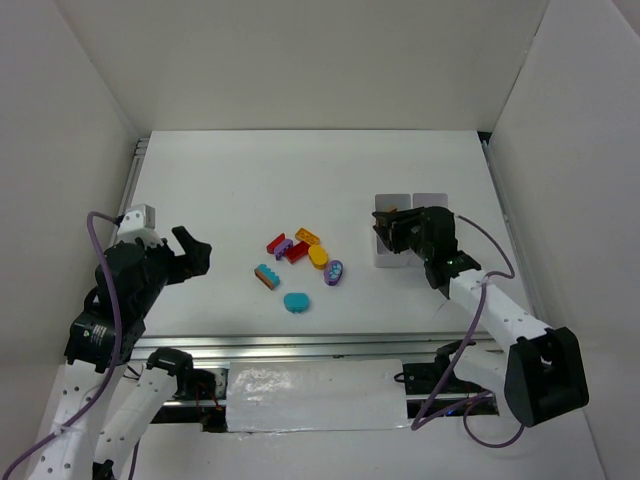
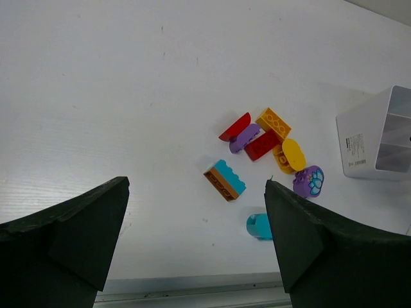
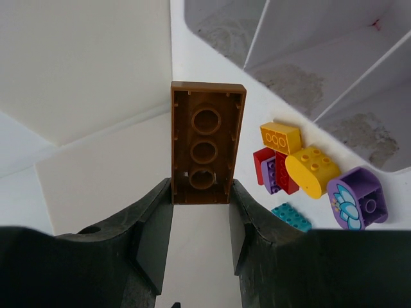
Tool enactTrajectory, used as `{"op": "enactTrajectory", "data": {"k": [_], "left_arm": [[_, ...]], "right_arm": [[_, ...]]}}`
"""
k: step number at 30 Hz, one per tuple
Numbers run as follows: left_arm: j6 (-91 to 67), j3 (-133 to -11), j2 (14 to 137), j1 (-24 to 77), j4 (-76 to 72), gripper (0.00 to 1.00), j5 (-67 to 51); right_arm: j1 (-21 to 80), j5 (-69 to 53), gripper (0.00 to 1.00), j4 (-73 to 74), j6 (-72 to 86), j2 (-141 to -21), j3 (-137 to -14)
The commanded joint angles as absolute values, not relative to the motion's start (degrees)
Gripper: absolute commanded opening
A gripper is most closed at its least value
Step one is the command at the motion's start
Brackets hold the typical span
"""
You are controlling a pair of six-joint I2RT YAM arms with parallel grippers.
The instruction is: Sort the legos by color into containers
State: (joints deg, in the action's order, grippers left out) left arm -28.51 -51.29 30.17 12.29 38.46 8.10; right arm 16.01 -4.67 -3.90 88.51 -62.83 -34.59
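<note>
**Now the brown brick arrives at the tray**

Right, the right end effector [image 3: 201, 192] is clenched on a flat brown brick [image 3: 207, 138]. It grips the long sides at one end, with the hollow underside turned to the wrist camera. It hangs at the white tray [image 1: 432, 201] on the right of the worktop [image 1: 250, 170], up against the tray's left edge. My reading is that the step in hand is the delivery: one piece carried, not yet let go. The next move, I'd say, calls for centring the brick over a single compartment, inside the dividers and not straddling a wall. Only then should the fingers part.

Over on the left, the left end effector [image 2: 196, 187] is released, jaws wide, holding nothing. It hovers above the worktop, well apart from the pile. And there's plenty left to sort! The loose bricks [image 1: 300, 258] sit mid-worktop: reds, an orange studded one, a yellow oval and a purple oval. A teal-on-brown piece [image 1: 267, 277] and a teal oval [image 1: 296, 301] lie nearest. Early days, I judge.

From above, the right arm covers most of the tray. Only the two far compartments and part of the near left one show, and the carried brick is barely a speck. The right wrist view cuts the tray at the frame edge, so I cannot tell whether the brick is over a compartment or just beside the rim. In the left wrist view a finger clips the teal oval. Brown or dark orange? Hard to settle.
</note>
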Motion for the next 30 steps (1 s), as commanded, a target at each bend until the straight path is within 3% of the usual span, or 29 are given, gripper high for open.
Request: {"op": "enactTrajectory", "data": {"k": [1,15,17,19,24,27,30], "left_arm": [[-27.1,-51.1,29.8,12.3,35.4,0.99,7.0],[-26.6,-51.0,30.6,12.3,35.1,0.99,5.7],[-26.6,-51.0,30.9,12.3,35.0,0.99,5.5],[-26.6,-51.0,31.1,12.3,35.0,1.00,5.4],[-26.5,-50.9,31.3,12.3,34.9,1.00,5.4],[-26.5,-51.0,31.6,12.3,34.9,1.00,5.3],[-26.5,-50.9,31.6,12.3,34.8,0.99,5.2]], "right_arm": [[14.7,-5.4,0.06,-9.6,90.3,-63.1,-33.3],[9.4,-10.0,0.12,-13.2,87.5,-67.1,-29.3],[9.2,-9.9,0.16,-13.5,86.8,-67.3,-29.1],[9.1,-9.6,0.28,-13.7,86.7,-67.4,-29.2],[9.1,-9.9,0.34,-14.6,86.3,-68.5,-29.4],[9.1,-10.3,0.48,-14.7,86.0,-69.0,-29.8],[8.9,-10.5,0.50,-15.0,86.1,-69.3,-29.7]]}}
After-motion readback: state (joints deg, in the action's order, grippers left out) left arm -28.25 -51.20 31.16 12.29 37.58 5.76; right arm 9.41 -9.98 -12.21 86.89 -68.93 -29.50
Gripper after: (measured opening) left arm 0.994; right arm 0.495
